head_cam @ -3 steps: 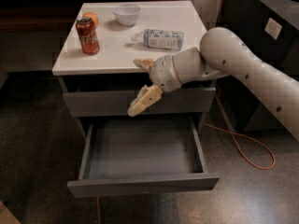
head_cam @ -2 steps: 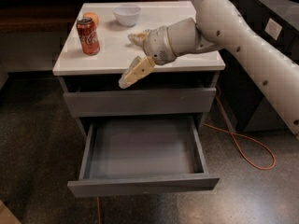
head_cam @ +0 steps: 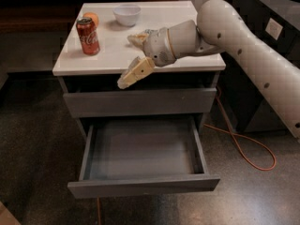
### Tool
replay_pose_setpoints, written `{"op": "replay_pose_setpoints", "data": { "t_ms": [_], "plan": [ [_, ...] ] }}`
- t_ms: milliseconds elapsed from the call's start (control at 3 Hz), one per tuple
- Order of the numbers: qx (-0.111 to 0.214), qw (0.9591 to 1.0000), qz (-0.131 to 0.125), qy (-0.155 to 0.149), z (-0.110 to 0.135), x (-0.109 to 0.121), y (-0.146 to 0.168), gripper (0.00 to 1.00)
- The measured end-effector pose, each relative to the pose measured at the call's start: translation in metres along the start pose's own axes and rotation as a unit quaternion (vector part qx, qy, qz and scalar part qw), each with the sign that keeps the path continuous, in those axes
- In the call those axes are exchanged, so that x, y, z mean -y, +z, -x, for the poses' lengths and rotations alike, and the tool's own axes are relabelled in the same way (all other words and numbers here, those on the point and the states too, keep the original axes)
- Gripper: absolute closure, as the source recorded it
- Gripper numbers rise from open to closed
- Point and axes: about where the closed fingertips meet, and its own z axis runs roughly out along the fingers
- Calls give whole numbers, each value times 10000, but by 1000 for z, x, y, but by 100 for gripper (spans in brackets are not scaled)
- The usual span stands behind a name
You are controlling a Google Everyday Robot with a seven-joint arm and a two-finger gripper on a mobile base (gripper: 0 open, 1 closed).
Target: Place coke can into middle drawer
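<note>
Gripper [head_cam: 136, 55]: held over the front edge of the white cabinet top [head_cam: 154, 62], right of centre, with nothing carried in it.
Fingers: spread wide apart; the lower tan finger [head_cam: 135, 73] is angled down and left in front of the dark gap under the top, while the upper finger [head_cam: 138, 37] is seen above the top's surface.
Arm [head_cam: 243, 36]: a thick white limb is seen entering from the right edge and reaching leftwards across the cabinet's right side.
Coke can [head_cam: 87, 35]: stood upright on the left part of the cabinet top, well apart from the gripper and untouched by it.
Orange [head_cam: 93, 18]: placed just behind the can, partly hidden by it.
Bowl [head_cam: 127, 14]: a small white bowl is set near the back edge of the top, to the right of the orange.
Middle drawer [head_cam: 143, 185]: pulled out fully towards the camera; its grey interior is exposed and nothing is seen lying in it.
Closed drawer front [head_cam: 140, 102]: a plain grey panel is seen above the open drawer, directly below the gripper's lower finger.
Cable [head_cam: 243, 149]: an orange cord is looped on the dark floor to the right of the cabinet.
</note>
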Motion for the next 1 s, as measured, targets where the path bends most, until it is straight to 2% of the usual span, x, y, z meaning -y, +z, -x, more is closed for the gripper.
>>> {"op": "replay_pose_setpoints", "data": {
  "t_ms": [333, 667, 1000],
  "plan": [
    [68, 9998, -109, 171, 7, 10, 2, 0],
    [-10, 9991, -253, 347, 18, 29, 7, 0],
    [-210, 9969, -505, 565, 26, 53, 13, 0]
  ]
}}
